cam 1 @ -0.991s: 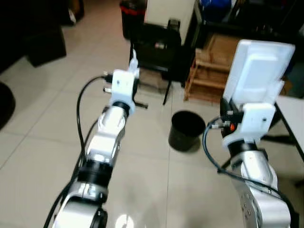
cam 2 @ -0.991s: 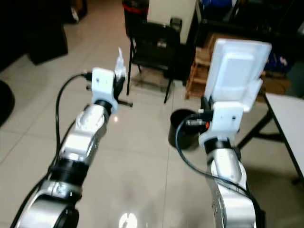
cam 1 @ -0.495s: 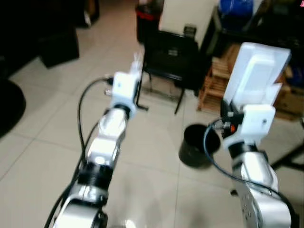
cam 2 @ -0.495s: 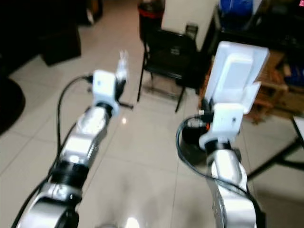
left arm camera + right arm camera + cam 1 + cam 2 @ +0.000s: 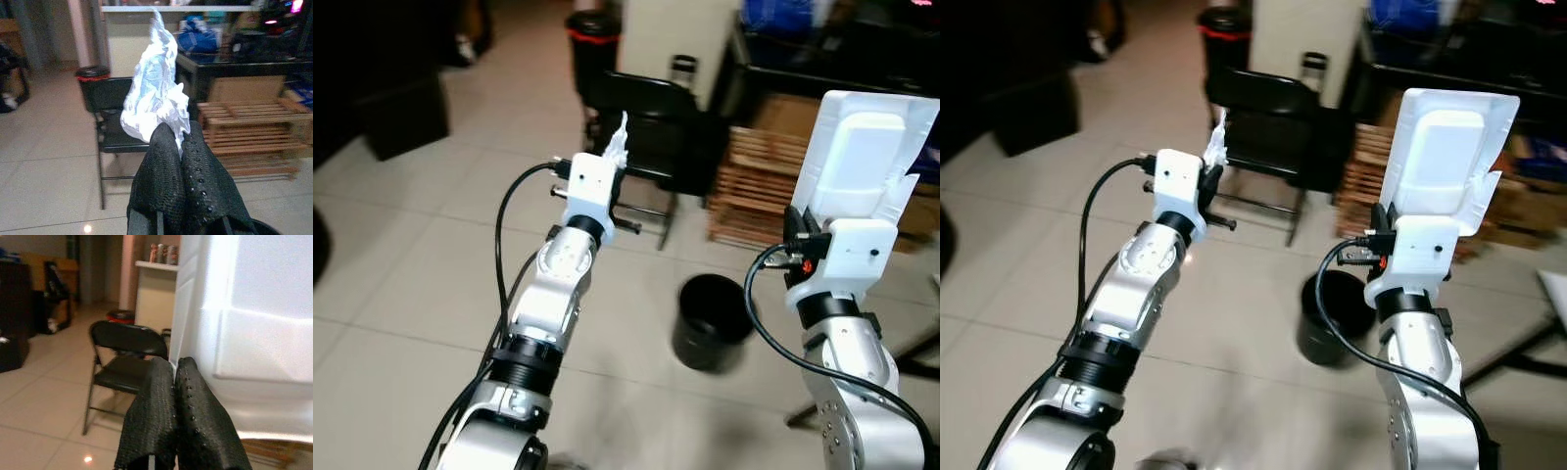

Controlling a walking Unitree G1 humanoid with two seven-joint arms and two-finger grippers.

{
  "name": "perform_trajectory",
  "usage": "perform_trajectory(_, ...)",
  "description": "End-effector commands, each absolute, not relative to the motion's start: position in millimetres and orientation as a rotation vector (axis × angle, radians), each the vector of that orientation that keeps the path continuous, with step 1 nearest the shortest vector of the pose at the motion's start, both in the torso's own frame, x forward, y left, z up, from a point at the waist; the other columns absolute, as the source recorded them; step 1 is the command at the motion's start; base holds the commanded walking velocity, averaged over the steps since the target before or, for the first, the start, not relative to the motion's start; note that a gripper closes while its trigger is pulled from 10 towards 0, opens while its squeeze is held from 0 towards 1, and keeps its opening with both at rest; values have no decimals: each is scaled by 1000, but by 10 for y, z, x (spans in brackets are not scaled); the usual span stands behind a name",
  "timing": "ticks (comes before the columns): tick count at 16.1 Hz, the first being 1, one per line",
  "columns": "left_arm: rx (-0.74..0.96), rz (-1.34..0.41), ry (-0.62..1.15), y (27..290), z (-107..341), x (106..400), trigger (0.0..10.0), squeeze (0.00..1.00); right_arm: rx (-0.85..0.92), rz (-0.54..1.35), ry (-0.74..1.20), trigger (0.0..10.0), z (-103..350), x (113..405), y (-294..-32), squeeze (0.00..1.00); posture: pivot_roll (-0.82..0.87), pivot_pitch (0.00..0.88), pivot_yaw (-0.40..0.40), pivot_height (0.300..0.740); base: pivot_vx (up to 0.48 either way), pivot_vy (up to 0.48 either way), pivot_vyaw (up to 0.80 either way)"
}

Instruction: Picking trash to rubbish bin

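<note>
My left gripper (image 5: 177, 139) is raised and shut on a crumpled white plastic wrapper (image 5: 155, 98), whose tip shows above the wrist (image 5: 615, 137). My right gripper (image 5: 174, 369) is shut on the edge of a white foam food tray (image 5: 1440, 157), held upright in front of me; the same white foam food tray (image 5: 249, 333) is seen close up in the right wrist view. A black round rubbish bin (image 5: 713, 320) stands on the tiled floor between and below my two arms.
A black folding chair (image 5: 646, 117) stands behind the bin. Wooden slatted pallets (image 5: 759, 181) lean at the back right. A dark bin with a red rim (image 5: 589, 44) is farther back. A dark cabinet (image 5: 391, 108) sits at the left.
The camera has moved: the bin and chair have shifted in the picture and the bin sits lower, nearer my arms. Both grippers keep hold of their items, raised as before.
</note>
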State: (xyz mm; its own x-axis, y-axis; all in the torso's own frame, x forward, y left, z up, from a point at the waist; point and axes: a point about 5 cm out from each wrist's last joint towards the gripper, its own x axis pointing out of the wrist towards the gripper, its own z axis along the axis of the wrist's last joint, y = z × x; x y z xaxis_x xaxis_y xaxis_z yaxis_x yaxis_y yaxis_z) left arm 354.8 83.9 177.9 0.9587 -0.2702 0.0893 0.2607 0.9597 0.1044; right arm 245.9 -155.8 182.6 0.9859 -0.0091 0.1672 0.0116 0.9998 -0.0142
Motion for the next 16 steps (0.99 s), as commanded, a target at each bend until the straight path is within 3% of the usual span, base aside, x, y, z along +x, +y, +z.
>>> perform_trajectory(1, 90, -271, -107, 812, 1809, 3552, 10000, 0, -25, -21, -176, 10000, 1854, 2448, -1589, 0, 164, 78, -77, 740, 472, 0, 0)
perform_trajectory(3, 90, -270, -106, 810, 1809, 3549, 10000, 0, -24, -21, -177, 10000, 1857, 2445, -1589, 0, 163, 80, -78, 740, 469, 0, 0)
perform_trajectory(16, 97, -274, -106, 808, 1813, 3548, 10000, 0, -23, -25, -175, 10000, 1850, 2444, -1584, 0, 164, 83, -73, 740, 469, 0, -719)
